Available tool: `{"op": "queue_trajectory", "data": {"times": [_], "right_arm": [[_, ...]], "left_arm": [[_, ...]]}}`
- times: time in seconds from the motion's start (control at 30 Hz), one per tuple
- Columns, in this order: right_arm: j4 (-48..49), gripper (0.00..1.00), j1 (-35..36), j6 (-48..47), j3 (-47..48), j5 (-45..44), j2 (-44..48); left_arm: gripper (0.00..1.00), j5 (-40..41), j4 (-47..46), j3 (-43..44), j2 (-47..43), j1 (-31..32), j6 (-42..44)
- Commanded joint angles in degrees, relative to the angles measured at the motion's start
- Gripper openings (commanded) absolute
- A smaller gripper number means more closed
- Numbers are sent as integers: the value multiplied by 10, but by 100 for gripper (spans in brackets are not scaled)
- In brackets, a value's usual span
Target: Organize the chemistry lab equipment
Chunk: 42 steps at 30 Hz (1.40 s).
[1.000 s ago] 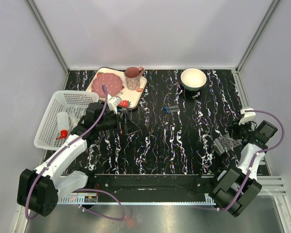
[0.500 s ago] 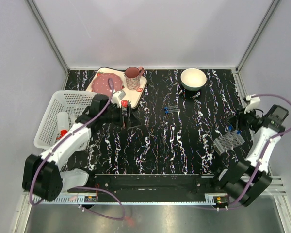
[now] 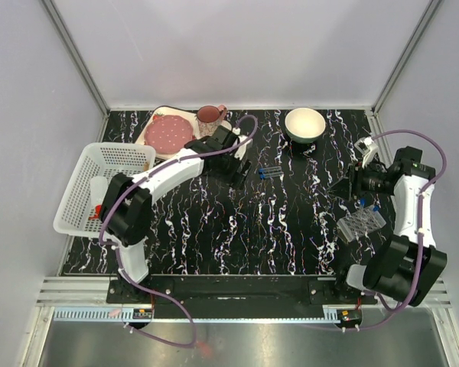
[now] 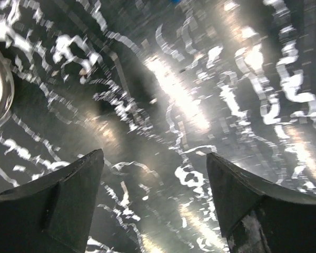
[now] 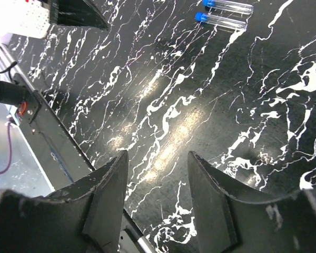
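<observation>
Test tubes (image 3: 270,173): two, blue-capped, lying side by side on the table (image 3: 291,229), just past the left gripper (image 3: 241,170), untouched. Jaws there spread wide, nothing between. Right gripper (image 3: 344,186) parted too, empty, rack (image 3: 361,224) just beside it. Step, likely: moving the left gripper across the table. Next: swing the left gripper back toward the plate and mug.

Two small clear test tubes with blue caps (image 3: 270,173) lie flat, side by side, just beside the left gripper (image 4: 155,158) on its right and off to the left of the right gripper (image 5: 155,158). A clear perforated tube rack (image 3: 361,224) sits flat near the right gripper, toward the arm bases. A white squeeze bottle with a red nozzle (image 3: 99,197) lies on its side in a white basket (image 3: 80,172), well apart from the left gripper, off to its left.
</observation>
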<state>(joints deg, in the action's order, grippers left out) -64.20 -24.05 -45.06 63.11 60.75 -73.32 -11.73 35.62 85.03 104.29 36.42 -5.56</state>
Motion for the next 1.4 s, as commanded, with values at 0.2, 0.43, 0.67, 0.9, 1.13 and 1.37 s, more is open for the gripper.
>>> {"op": "queue_trajectory", "data": {"times": [0.2, 0.43, 0.67, 0.9, 1.13, 1.37], "right_arm": [[104, 55, 27, 111, -33, 59, -8], [119, 56, 27, 115, -46, 57, 3], [123, 56, 26, 114, -51, 56, 3], [124, 56, 27, 113, -51, 57, 0], [124, 56, 27, 112, -51, 58, -4], [124, 56, 27, 111, -52, 60, -2]], "left_arm": [[78, 158, 16, -31, -1, -76, 45], [81, 132, 24, 2, 26, -161, 17], [85, 67, 33, 36, 63, -192, 76], [86, 32, 43, 51, 100, -200, 109], [86, 47, 42, 61, 130, -205, 105], [88, 65, 40, 80, 149, -204, 102]]}}
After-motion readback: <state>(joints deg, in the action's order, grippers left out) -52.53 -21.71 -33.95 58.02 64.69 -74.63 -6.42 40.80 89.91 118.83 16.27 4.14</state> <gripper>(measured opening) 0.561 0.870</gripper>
